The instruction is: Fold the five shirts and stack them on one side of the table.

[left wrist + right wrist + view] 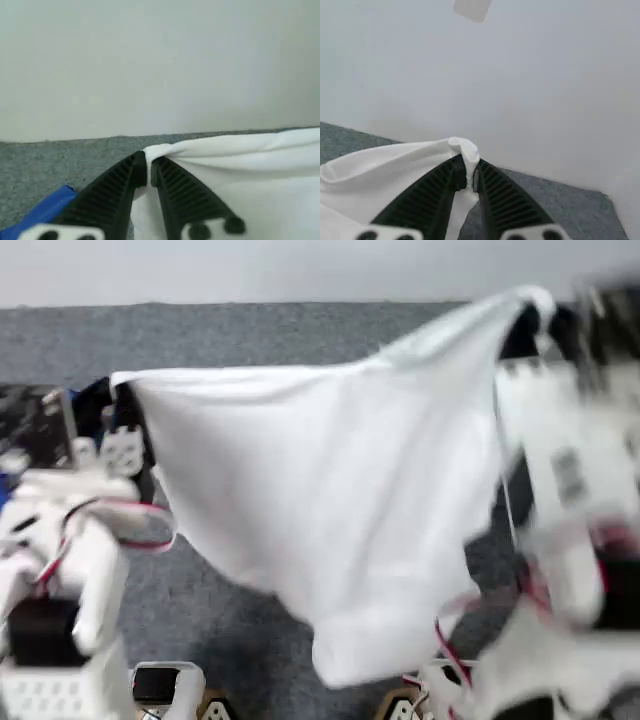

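Both upper corners of one white shirt [340,500] are pinched: left claw [148,167] clamps one, right claw [468,172] the other, held higher. Shirt hangs spread between them over the grey counter [230,335]. Blue item [47,207] lies beside the left claw, possibly another shirt.

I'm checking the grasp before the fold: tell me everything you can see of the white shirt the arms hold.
The white shirt is plain, soft, thin-looking cloth, held up and spread like a sheet over the grey table. The left pincer is shut on one upper corner, the right pincer on the other, which sits higher, so the top edge slants. The cloth narrows downward to a hanging lower end; whether that end touches the table cannot be told.
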You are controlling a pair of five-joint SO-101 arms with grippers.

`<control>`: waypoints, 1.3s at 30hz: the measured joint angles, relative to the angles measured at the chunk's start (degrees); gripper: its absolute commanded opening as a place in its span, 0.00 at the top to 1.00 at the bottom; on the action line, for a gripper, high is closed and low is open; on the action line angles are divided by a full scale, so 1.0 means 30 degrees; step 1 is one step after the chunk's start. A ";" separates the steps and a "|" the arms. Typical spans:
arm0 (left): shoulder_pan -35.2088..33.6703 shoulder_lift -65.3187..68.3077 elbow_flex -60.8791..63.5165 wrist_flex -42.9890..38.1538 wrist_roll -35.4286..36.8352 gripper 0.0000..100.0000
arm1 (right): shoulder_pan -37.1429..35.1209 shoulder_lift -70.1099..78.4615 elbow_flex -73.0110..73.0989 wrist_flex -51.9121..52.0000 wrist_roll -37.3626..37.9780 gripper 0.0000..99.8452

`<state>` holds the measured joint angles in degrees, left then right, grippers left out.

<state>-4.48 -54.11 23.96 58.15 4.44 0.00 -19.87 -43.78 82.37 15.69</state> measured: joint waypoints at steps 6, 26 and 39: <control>0.0029 0.4806 0.1758 -0.5333 0.0000 0.98 | 0.0000 0.4806 0.0000 -0.3282 0.0000 0.99; 0.0557 2.1626 -0.6711 -0.8234 0.0000 0.99 | -0.0029 1.1663 0.0029 -0.8059 0.0205 0.99; 0.0557 1.4154 -1.3275 0.4571 -0.0293 0.99 | 0.0557 0.5363 -0.4601 -0.0762 0.0205 0.99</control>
<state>-2.81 -11.65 -15.87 71.87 3.56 1.67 -3.78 -57.58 80.09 16.31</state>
